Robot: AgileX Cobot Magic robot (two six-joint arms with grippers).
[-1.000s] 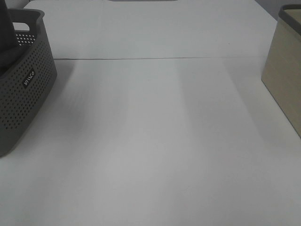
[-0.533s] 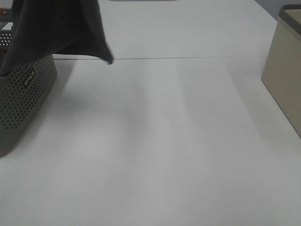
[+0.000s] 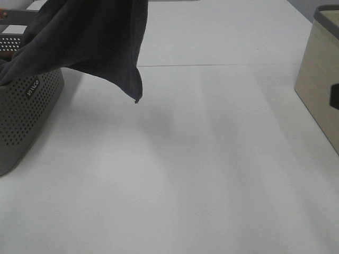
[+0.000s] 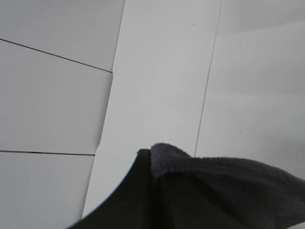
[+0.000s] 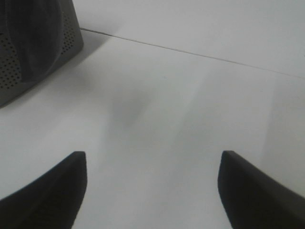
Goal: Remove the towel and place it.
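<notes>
The dark charcoal-grey towel [image 3: 90, 37] hangs in the air at the top left, above the grey perforated basket [image 3: 26, 106]. Its lower corner dangles over the white table, and its left end still trails over the basket rim. The top of the towel runs out of the exterior view, so my left gripper is not seen there. In the left wrist view a black finger [image 4: 128, 195] is pressed against a fold of the towel [image 4: 228, 186]. My right gripper [image 5: 152, 164] is open and empty, well above the table, facing the basket [image 5: 71, 33] and the towel [image 5: 33, 43].
A beige box with a dark rim [image 3: 320, 79] stands at the right edge. A dark part of my right arm [image 3: 335, 97] shows in front of it. A seam [image 3: 212, 65] crosses the white table at the back.
The towel has come up out of the basket and swung right, its corner now hanging lower and farther over the table. A dark part of the right arm has entered at the right edge.
</notes>
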